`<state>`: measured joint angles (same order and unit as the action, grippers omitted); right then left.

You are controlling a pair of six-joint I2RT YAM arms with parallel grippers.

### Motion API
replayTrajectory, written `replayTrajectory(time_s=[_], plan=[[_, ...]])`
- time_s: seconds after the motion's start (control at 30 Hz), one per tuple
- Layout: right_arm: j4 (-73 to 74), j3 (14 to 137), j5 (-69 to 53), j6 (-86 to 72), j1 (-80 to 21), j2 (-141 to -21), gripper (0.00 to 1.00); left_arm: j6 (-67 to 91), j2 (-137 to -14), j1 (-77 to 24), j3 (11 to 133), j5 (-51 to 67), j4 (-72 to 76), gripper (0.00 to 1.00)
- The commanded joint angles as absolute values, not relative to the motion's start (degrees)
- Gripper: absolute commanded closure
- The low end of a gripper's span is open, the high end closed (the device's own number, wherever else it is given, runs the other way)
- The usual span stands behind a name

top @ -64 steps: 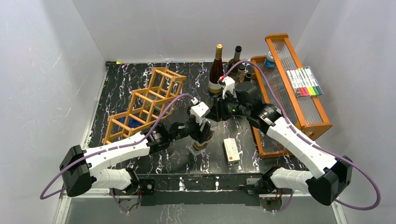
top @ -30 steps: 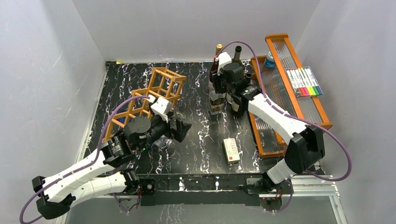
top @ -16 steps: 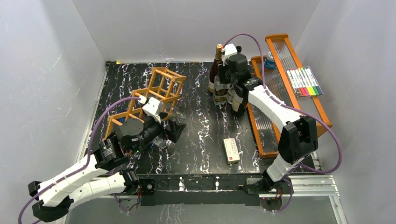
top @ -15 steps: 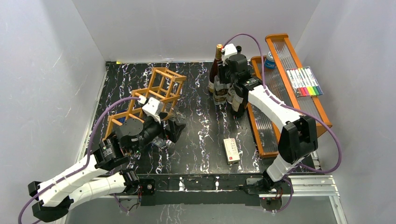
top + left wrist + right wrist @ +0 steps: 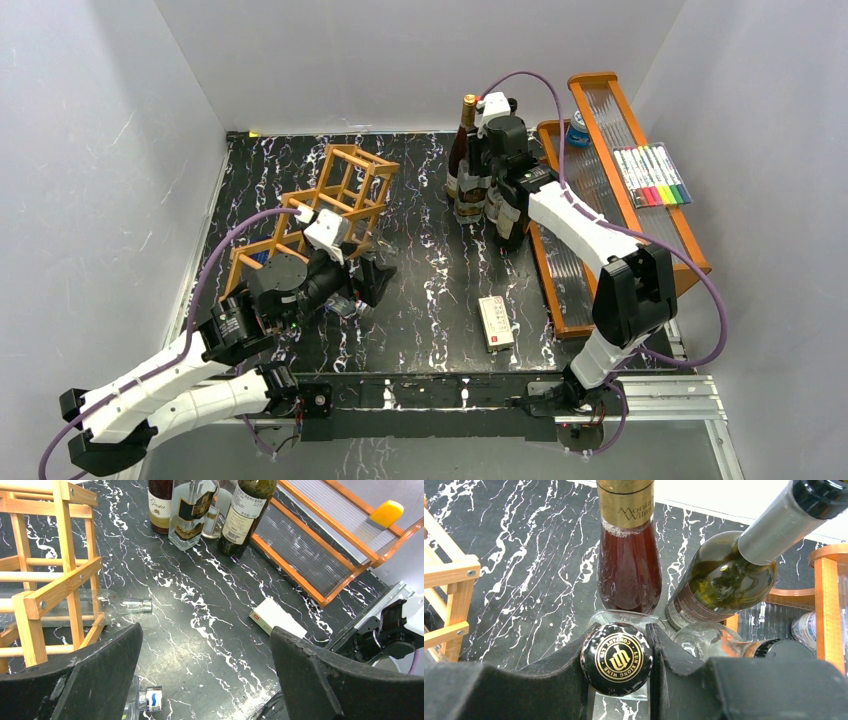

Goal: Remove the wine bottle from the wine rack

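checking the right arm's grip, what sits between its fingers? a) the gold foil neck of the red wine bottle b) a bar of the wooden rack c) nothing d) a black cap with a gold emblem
d: in the right wrist view the right gripper is closed on the black cap of a clear bottle, with a finger pressed against each side of it.

top external: white right arm (image 5: 570, 225) hides most of the standing glass bottles (image 5: 462, 160); print on flat white box (image 5: 496, 322) too small to read | left wrist: those bottles' necks cut off at top edge; clear glass bottle (image 5: 127, 605) lying in orange-brown wooden lattice rack (image 5: 65, 580) partly behind bars | right wrist: black gold-printed cap (image 5: 617, 657) and right gripper (image 5: 618, 645) fingers (image 5: 549, 685) hide the capped clear bottle (image 5: 624, 616) below its shoulder
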<state>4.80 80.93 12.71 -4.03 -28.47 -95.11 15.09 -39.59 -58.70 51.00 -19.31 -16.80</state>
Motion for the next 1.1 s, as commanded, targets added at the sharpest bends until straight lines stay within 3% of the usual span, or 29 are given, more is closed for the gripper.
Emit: replayTrajectory(time_s=[0.0, 0.23, 0.4, 0.77, 0.87, 1.07], plan=[[-4.21, 85.28, 14.29, -6.93, -28.14, -94.41, 0.66, 15.29, -39.09, -58.89, 53.35, -20.69, -16.71, 0.02], [-0.15, 86.10, 12.86, -6.89, -28.21, -91.47, 0.21, 15.38, -39.82, -58.89, 53.32, -20.52, -16.29, 0.02], [5.39, 87.00, 9.04, -7.54, -28.21, -87.41, 0.03, 15.26, -40.38, -58.89, 53.05, -20.22, -15.32, 0.02], [10.32, 72.63, -13.27, -16.34, -30.71, -73.92, 0.02, 12.39, -38.68, -58.89, 53.79, -22.43, -14.99, 0.02], [6.70, 65.30, -18.30, -17.75, -36.29, -72.41, 0.02, 10.69, -37.86, -58.89, 55.25, -24.09, -15.39, 0.02], [1.05, 59.65, -17.09, -22.66, -50.67, -78.82, 0.02, 8.10, -37.18, -58.89, 57.80, -26.30, -16.76, 0.02]])
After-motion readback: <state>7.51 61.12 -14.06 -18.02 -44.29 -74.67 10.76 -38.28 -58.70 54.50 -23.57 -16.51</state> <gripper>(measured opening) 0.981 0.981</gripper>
